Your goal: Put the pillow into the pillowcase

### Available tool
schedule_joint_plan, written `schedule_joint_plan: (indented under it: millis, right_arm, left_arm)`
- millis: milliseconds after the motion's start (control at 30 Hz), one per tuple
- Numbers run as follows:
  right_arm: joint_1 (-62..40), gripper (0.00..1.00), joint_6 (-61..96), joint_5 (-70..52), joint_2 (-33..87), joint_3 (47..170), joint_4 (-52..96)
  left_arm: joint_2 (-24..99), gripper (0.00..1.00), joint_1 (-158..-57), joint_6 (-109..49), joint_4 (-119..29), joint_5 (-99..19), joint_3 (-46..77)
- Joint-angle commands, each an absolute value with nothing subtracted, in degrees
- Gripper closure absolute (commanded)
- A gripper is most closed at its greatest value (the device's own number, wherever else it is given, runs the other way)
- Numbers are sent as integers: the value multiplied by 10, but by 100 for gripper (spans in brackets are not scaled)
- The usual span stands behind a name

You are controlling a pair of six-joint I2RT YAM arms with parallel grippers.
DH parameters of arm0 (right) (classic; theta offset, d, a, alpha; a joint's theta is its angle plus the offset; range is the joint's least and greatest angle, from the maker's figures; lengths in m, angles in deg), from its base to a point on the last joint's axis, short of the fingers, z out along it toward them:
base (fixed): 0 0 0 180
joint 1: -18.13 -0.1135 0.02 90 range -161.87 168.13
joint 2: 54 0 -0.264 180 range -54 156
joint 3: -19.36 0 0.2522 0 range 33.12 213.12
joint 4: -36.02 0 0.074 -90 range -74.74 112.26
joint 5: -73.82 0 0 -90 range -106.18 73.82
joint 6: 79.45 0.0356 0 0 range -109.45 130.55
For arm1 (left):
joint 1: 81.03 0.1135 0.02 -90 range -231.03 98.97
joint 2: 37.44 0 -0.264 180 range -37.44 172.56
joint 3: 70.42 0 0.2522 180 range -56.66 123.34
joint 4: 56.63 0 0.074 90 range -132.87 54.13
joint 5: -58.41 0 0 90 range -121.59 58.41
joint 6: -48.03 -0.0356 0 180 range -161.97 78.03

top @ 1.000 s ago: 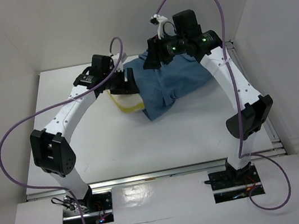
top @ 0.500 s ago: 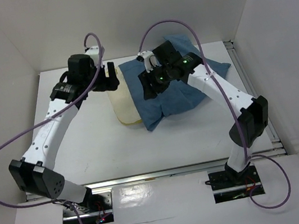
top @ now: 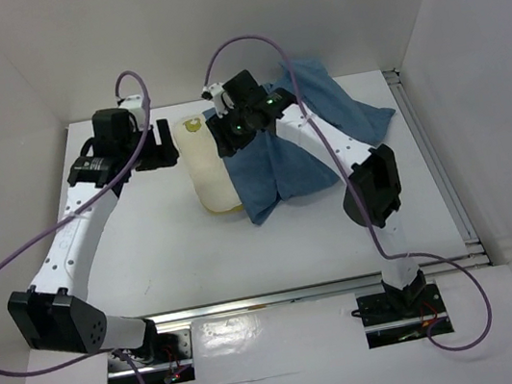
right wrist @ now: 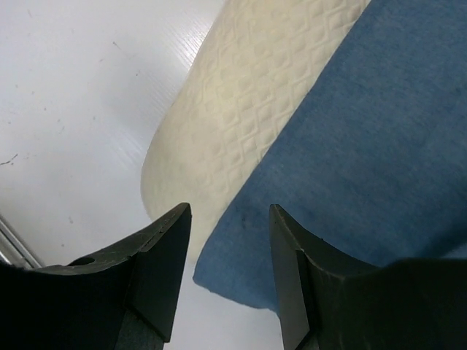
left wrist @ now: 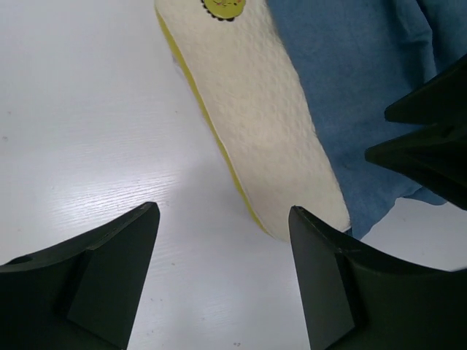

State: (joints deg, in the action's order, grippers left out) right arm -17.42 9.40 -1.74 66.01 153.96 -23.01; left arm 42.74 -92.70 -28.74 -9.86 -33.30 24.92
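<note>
- Though the pillowcase (top: pixel 300 161) covers most of it, the pillow (top: pixel 206 171) shows a cream strip at the cloth's left edge, lying on the table (top: pixel 150 257).
- Left gripper (top: pixel 167 144) hovers just left of the strip, jaws spread, empty.
- Right gripper (top: pixel 221 139) hangs over the strip's far end, jaws apart, gripping nothing.

You can see the pillow (top: pixel 207 166) lying flat on the tabletop (top: pixel 147 238), left of centre, with its long side running from near to far. It is cream-white with a quilted diamond texture, a yellow band along its left edge and a small yellow mark at its far corner. You see only its left strip, because the pillowcase (top: pixel 295 161) covers the rest. That dusty-blue cloth is wrinkled and spreads away to the right. Its near corner reaches just past the pillow's near end, and its far part is bunched up.
</note>
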Motion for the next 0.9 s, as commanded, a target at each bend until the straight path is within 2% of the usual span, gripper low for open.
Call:
schedule_joint_plan:
  millis: [0, 267, 433, 567, 700, 767, 833, 867]
  right_arm:
    - [-190, 46, 94, -42, 683, 1581, -196]
    - [-196, 46, 77, -62, 720, 1593, -196]
    - [-196, 46, 72, -38, 700, 1525, -196]
    - [-212, 47, 72, 7, 627, 1434, -120]
    - [-230, 55, 53, 0, 659, 1410, -139]
    - [-230, 66, 53, -9, 666, 1388, -139]
    - [-230, 74, 40, -14, 659, 1357, -139]
    - [-230, 84, 40, -14, 654, 1347, -139]
  left_arm:
    - [385, 15, -905, -299, -110, -342, 243]
    - [374, 15, -881, -294, -115, -355, 217]
    - [391, 15, -881, -294, -115, -360, 222]
    - [408, 16, -881, -300, -128, -371, 228]
    - [436, 16, -881, -300, -154, -391, 235]
    - [462, 18, -881, -307, -161, -405, 255]
    - [484, 26, -881, -316, -167, -434, 278]
    - [506, 28, -875, -321, -172, -441, 286]
